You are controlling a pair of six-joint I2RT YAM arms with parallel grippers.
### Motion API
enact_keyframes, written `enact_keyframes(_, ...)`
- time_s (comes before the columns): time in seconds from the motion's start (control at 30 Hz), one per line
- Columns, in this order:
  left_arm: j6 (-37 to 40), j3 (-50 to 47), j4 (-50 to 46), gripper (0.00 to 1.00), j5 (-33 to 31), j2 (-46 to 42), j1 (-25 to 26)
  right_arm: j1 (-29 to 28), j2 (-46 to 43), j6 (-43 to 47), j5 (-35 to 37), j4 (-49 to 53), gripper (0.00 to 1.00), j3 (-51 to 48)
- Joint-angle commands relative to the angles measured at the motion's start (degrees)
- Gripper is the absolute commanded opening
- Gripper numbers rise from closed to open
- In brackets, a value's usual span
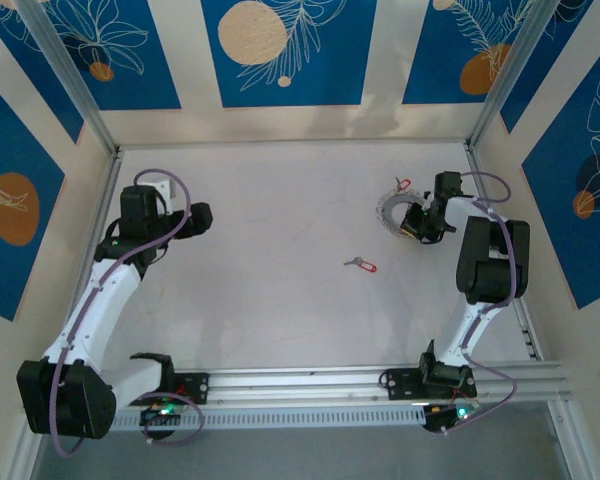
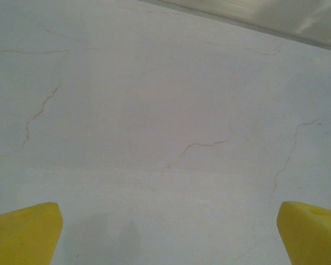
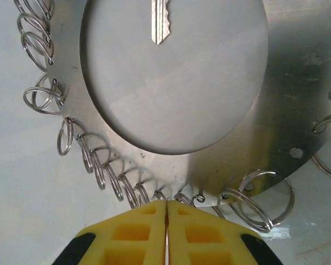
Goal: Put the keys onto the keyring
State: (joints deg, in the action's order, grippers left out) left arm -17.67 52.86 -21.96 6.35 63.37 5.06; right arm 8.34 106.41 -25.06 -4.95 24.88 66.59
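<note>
Right gripper (image 3: 166, 205), fingers pressed together at the near rim of the keyring (image 3: 287, 110), tips among the small split rings (image 3: 99, 165) lining that edge; whether a loop is nipped cannot be told. Key blade (image 3: 160, 22) lies ahead, over the central hole; loose key (image 1: 360, 265) well apart. Left gripper (image 2: 168, 221) spread wide over bare table (image 2: 154, 110). Risk: thin wire slipping free, or a nudge sliding the keyring and displacing the blade.

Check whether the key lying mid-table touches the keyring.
Apart. The top view shows the key alone on the table, with a clear stretch of bare surface between it and the keyring.
</note>
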Motion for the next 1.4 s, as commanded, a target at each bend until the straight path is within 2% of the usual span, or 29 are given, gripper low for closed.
enact_keyframes(0.0, 0.35, 0.75, -0.81, 1.0, -0.77, -1.15, 0.3, 0.12, 0.99, -0.69, -1.17, 1.58, 0.12, 0.69)
enact_keyframes(0.3, 0.13, 0.41, -0.39, 1.0, -0.98, -1.59, 0.3, -0.16, 1.28, -1.05, -1.14, 2.25, 0.2, 0.55)
enact_keyframes(0.8, 0.39, 0.7, -0.86, 1.0, -0.74, -1.55, 0.3, 0.21, 0.56, -1.82, -0.42, 2.69, 0.2, -0.68)
enact_keyframes(1.1, 0.43, 0.67, -0.75, 1.0, -0.89, -2.02, 0.28, 0.19, 0.53, -2.44, -1.37, 2.19, 0.25, -1.63)
enact_keyframes(1.2, 0.51, 0.48, -0.62, 1.0, -1.16, -2.03, 0.3, 0.1, 0.49, -2.8, -2.32, 1.34, 0.24, -2.24)
enact_keyframes(1.37, 0.2, 0.36, -0.49, 1.0, -1.16, -2.2, 0.3, 0.16, 0.12, -2.69, -3.44, 0.09, 0.17, -2.73)
